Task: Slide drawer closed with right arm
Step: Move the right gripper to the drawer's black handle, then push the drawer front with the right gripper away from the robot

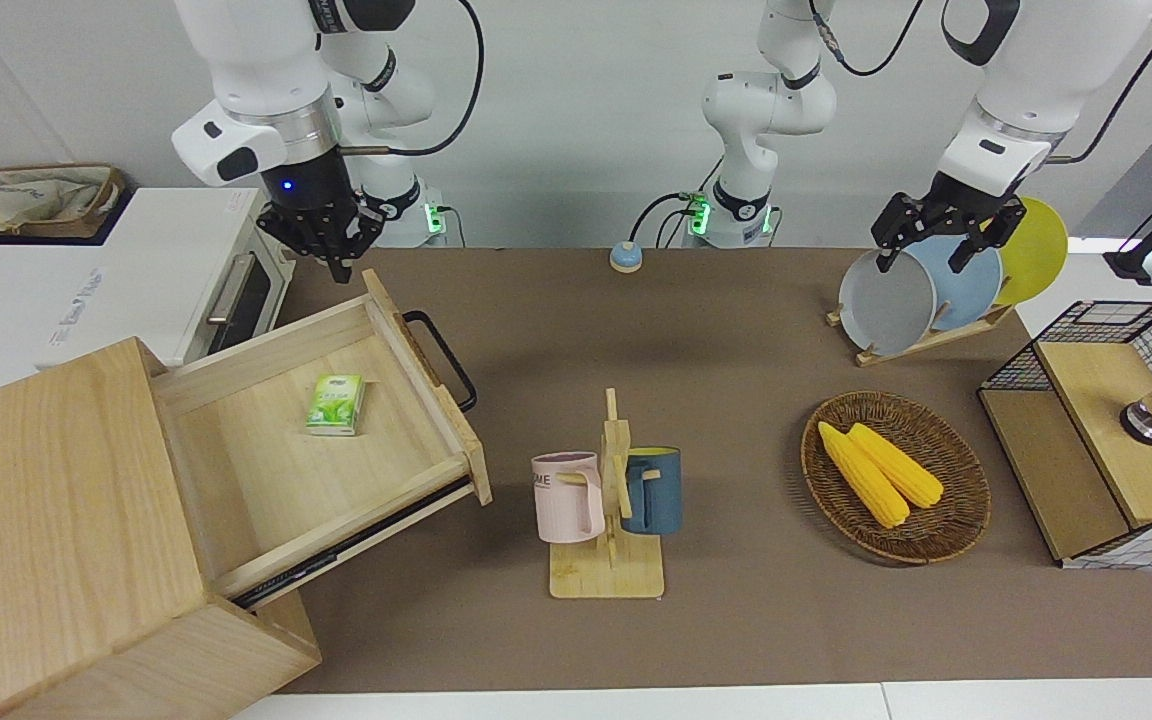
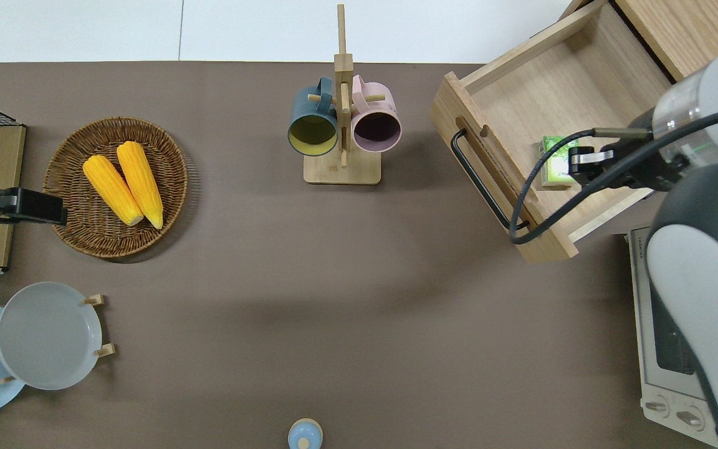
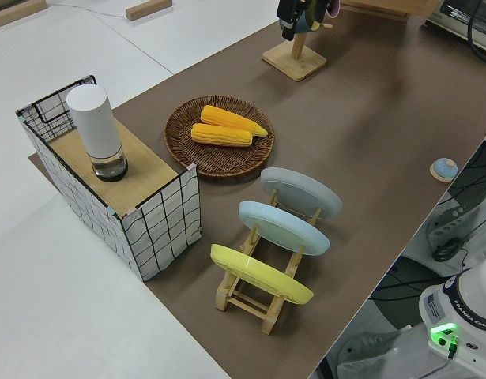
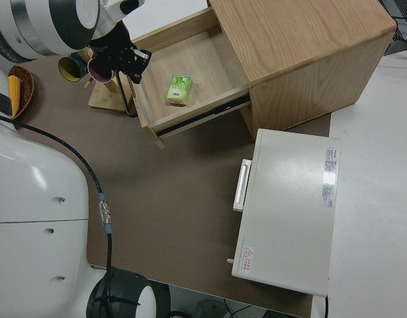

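The drawer [image 1: 266,450] stands pulled far out of the light-wood cabinet [image 1: 46,520], angled toward the table's middle. Its black bar handle [image 1: 446,360] faces the mug rack. A small green packet [image 1: 336,404] lies on the drawer's floor. My right gripper [image 1: 336,250], with a blue light on its wrist, hangs in the air over the open drawer [image 2: 558,81], close to the packet [image 2: 555,163] and the side wall nearer to the robots. It touches nothing. The left arm is parked, its gripper [image 1: 926,240] open and holding nothing.
A white toaster oven [image 1: 136,280] sits beside the cabinet, nearer to the robots. Mid-table stands a wooden rack [image 1: 611,490] with a pink and a blue mug. A wicker basket [image 1: 896,475] of corn, a plate rack [image 1: 921,300] and a wire-mesh box [image 1: 1106,430] fill the left arm's end.
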You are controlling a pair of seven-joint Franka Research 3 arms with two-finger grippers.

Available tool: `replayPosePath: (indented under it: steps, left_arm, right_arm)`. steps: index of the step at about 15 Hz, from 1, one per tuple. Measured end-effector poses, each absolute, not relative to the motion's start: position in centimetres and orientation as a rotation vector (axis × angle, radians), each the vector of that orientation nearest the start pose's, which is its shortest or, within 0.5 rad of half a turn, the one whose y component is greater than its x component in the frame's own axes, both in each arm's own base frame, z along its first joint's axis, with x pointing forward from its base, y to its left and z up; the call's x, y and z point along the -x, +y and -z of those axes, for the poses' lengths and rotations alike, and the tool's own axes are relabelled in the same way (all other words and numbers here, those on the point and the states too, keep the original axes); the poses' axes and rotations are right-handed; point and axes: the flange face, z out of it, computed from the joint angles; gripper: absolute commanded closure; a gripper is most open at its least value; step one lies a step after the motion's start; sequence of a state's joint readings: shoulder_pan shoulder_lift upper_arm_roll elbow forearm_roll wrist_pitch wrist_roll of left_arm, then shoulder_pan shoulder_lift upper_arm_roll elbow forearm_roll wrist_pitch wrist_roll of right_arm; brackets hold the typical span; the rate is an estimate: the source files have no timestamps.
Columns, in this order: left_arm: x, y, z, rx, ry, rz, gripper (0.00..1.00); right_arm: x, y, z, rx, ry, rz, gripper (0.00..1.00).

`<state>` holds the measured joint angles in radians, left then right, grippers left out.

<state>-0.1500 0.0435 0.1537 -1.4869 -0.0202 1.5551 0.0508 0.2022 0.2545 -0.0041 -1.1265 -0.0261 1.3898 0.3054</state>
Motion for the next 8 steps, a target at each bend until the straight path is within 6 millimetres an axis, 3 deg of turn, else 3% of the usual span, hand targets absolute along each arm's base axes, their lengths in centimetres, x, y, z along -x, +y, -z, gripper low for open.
replayPosePath:
  steps: [3, 8]
  left_arm:
    - [-56.7, -0.2, -63.9, 3.153, 0.076, 0.04, 0.0]
    - [-56.7, -0.2, -63.9, 3.153, 0.076, 0.04, 0.0]
  right_arm:
    - [-58.8, 16.5, -66.6, 3.143, 0.318, 0.042, 1.0]
    - [-58.1, 21.4, -66.3, 3.092, 0.531, 0.089, 1.0]
